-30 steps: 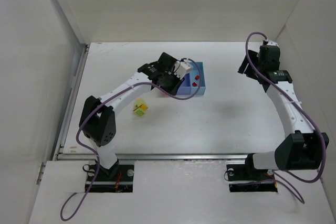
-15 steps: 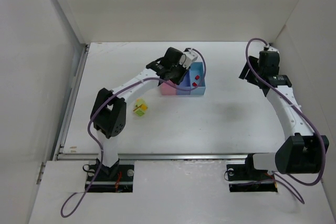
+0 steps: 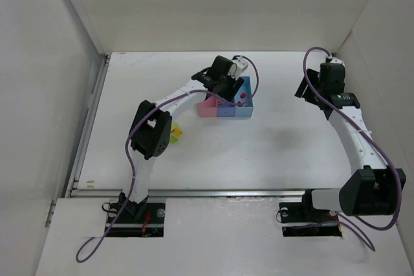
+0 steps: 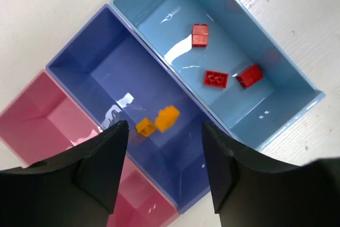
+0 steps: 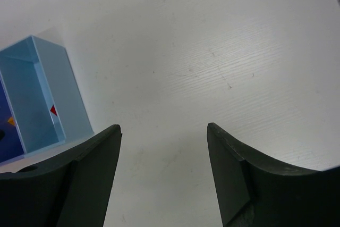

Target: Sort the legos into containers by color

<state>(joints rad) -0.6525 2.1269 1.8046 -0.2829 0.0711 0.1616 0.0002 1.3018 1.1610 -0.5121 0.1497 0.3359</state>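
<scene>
The containers stand in a joined row: pink (image 4: 42,126), purple-blue (image 4: 106,78) and light blue (image 4: 175,9). Two orange legos (image 4: 145,126) lie in the purple-blue one, and one of them (image 4: 168,118) is blurred. Three red legos (image 4: 215,78) lie in the light blue one. My left gripper (image 4: 164,127) hangs open just above the purple-blue bin with nothing between its fingers (image 4: 106,158). In the top view it (image 3: 226,86) covers part of the bins (image 3: 244,109). Lime green and yellow legos (image 3: 176,134) lie on the table, half hidden by my left arm. My right gripper (image 5: 163,128) is open over bare table.
The white enclosure's walls stand close behind and at both sides of the table (image 3: 284,140). My right arm (image 3: 352,134) reaches along the right wall, with its gripper (image 3: 304,87) well right of the bins. The light blue bin (image 5: 48,94) shows at the left of the right wrist view.
My left gripper has moved right over the bins and its jaws have opened. Its elbow has swung right, over the loose legos. The right arm has barely moved.
</scene>
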